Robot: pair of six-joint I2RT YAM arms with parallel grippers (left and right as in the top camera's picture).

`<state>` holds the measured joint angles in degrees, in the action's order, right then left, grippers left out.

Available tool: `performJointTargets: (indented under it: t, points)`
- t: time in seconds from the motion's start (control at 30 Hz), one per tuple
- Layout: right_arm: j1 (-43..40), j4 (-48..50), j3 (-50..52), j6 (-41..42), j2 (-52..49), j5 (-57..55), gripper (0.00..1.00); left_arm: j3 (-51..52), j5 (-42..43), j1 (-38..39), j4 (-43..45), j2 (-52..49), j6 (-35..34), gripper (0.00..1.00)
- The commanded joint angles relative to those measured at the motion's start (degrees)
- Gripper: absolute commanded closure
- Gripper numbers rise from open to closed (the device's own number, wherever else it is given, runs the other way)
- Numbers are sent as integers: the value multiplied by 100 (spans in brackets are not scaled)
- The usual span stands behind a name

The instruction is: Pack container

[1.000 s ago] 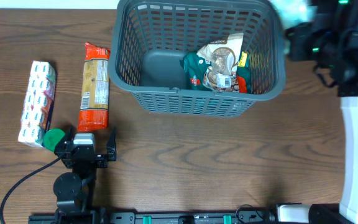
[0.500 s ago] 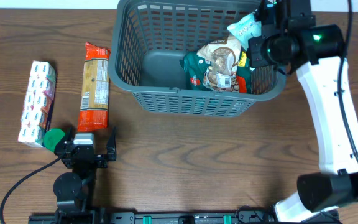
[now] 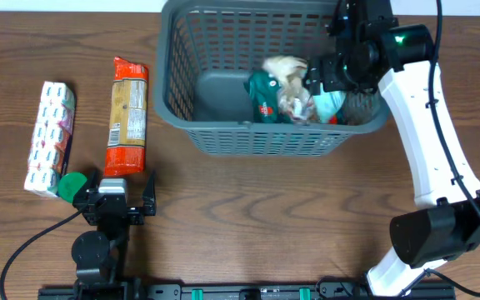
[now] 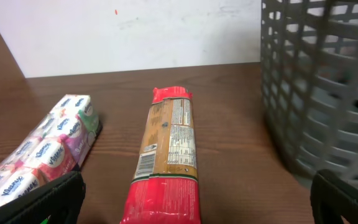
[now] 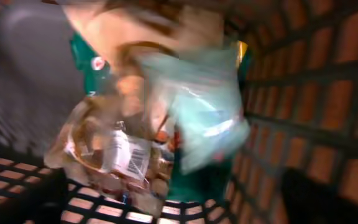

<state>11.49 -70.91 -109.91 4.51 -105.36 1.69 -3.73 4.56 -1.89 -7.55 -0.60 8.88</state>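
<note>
- R gripper (image 3: pixel 323 77) inside container (image 3: pixel 248 143), jaws spread; teal packet (image 5: pixel 207 106) loose, blurred.
- Lift straight up, clear of the rim.
- L gripper (image 3: pixel 117 200) open, idle; orange pack (image 3: pixel 128 112) prob next.

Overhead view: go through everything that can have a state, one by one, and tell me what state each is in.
Basket: upright, partly filled, left of its floor bare.
Light blue packet: inside the basket, right end, blurred.
Green packet: inside the basket.
Orange packet: flat on the table, not packed.
Tissue pack: flat on the table, not packed.
Left tool: open, empty.
Right tool: open, inside the basket.
</note>
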Motion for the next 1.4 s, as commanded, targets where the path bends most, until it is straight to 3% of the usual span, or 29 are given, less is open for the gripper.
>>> performJointTargets:
  t: [0.0, 0.3, 0.47, 0.77, 0.97, 1.1, 1.37]
  points:
    - [-52, -28, -24, 66, 28, -144, 1, 142, 59, -31, -55, 31, 35, 1]
    - [-52, 111, -98, 61, 413, -146, 1, 142, 59, -31, -55, 33, 35, 1]
    - [-57, 116, -623, 66, 929, -374, 1, 142, 59, -31, -57, 33, 35, 1]
    - [-334, -20, -1200, 942, 2159, -3357, 1, 142, 59, -31, -55, 31, 35, 1]
    - [-970, -901, -1200, 2483, 2439, -4868, 1, 142, 59, -31, -55, 33, 35, 1]
    - [-1370, -1606, -1185, 3368, 2424, -4780, 1, 142, 59, -31, -55, 31, 35, 1]
    - [-1453, -1805, -1185, 3464, 2402, -4310, 1, 142, 59, -31, -55, 31, 35, 1]
